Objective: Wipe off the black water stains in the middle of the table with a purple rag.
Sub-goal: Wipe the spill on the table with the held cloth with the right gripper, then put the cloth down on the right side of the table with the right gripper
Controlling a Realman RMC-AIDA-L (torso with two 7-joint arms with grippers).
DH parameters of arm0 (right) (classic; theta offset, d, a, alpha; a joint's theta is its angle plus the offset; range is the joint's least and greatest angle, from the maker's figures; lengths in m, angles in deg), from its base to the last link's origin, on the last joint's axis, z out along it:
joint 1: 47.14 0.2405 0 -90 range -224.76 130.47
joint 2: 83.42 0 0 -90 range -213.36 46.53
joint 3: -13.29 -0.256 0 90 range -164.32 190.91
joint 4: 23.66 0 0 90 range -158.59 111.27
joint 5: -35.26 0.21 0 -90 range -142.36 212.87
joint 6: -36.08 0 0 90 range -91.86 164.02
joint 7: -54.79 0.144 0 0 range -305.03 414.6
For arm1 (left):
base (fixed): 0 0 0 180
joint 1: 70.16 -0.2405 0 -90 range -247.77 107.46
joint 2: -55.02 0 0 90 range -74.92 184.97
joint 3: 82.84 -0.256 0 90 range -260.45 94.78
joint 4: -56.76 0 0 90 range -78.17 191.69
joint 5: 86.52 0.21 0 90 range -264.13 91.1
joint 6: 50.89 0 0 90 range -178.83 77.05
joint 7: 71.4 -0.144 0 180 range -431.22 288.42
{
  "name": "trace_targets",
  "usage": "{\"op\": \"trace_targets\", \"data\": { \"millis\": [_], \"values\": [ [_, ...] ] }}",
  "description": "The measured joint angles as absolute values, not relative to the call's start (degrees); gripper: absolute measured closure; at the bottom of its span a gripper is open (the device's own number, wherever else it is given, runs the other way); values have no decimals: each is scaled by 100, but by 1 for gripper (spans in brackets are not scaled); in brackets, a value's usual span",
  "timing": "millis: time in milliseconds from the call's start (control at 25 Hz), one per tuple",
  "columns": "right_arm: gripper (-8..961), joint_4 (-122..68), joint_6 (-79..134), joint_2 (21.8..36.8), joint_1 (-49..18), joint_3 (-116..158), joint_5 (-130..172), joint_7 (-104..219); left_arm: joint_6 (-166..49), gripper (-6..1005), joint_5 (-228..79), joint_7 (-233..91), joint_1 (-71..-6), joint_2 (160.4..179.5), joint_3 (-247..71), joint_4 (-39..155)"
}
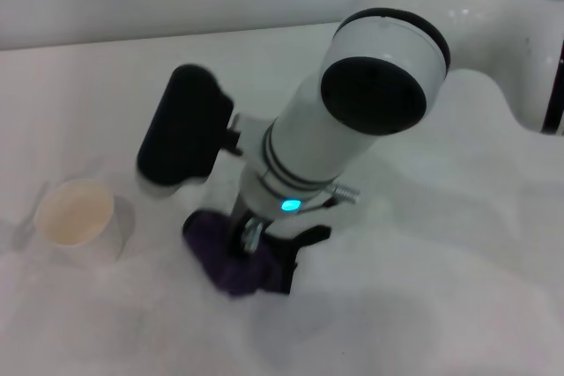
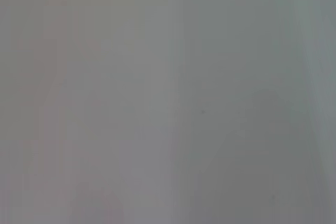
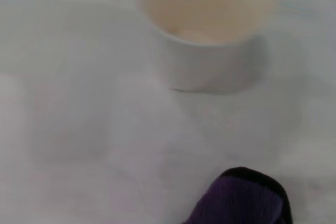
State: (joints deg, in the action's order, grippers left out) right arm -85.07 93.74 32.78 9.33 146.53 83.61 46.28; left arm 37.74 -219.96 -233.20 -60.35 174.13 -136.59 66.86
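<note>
In the head view my right arm reaches in from the upper right. Its gripper (image 1: 264, 263) points down at the middle of the white table (image 1: 441, 297). It is shut on the dark purple rag (image 1: 225, 257), which is bunched up and pressed onto the table under the fingers. The rag's black-edged corner also shows in the right wrist view (image 3: 241, 198). The black water stain is not visible in any view; the rag and the arm cover that spot. The left gripper is out of view, and the left wrist view shows only a plain grey surface.
A white paper cup (image 1: 77, 216) stands upright on the table to the left of the rag, a short way from it. It also shows in the right wrist view (image 3: 207, 30). A grey wall runs along the table's far edge.
</note>
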Motion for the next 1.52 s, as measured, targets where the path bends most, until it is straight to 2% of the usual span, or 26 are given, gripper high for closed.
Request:
{"op": "trace_targets", "data": {
  "millis": [240,600,760,1080,1520],
  "values": [
    [926,-8144,9626,3263,744,14114,7595,4852,3752,114,-22015,-23319,-5980,17409,-13645,6687],
    [914,-9272,10984,3206,-825,11835,5915,4226,3653,113,-22053,-23309,-5888,17382,-13615,6701],
    [909,-9568,11353,3197,-1257,11095,5392,3994,3558,113,-22148,-23293,-5792,17381,-13614,6702],
    [899,-9475,11402,3166,-1561,10294,5102,3667,3461,113,-22167,-23287,-5605,17383,-13617,6741],
    [884,-9199,11317,3186,-1609,9914,5404,3309,3397,113,-22178,-23285,-5542,17392,-13619,6745]
  ]
}}
